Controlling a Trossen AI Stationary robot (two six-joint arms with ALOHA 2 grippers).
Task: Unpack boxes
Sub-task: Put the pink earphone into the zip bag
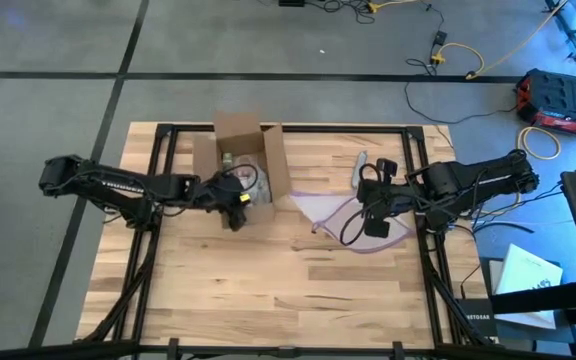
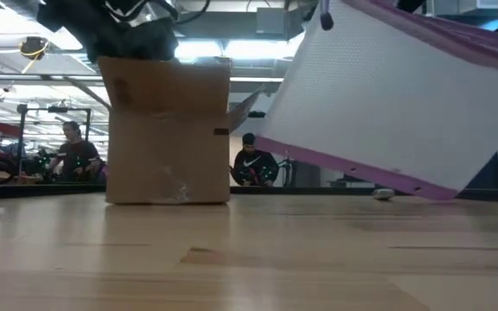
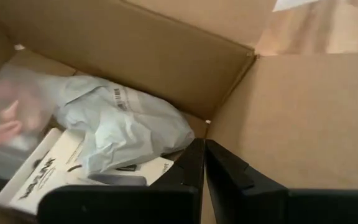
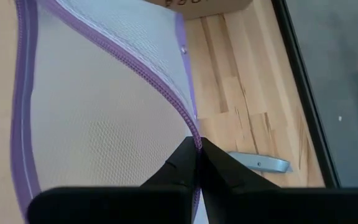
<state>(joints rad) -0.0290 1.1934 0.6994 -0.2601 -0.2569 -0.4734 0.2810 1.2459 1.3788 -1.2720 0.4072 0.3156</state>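
Our left gripper, closed and empty, hangs inside the open box above crumpled wrapping, while our right gripper pinches the mesh bag's purple zip edge.

A table topped with light wooden planks and edged by a dark metal frame is seen from above. An open brown cardboard box is stood on it near the far edge, left of centre, flaps raised; paper-wrapped contents are seen inside it in the left wrist view. A small grey tool is laid flat on the planks near the far right corner, and a mesh bag with a purple zip edge is found right of the box and in front of the tool, partly resting on the top, partly lifted.
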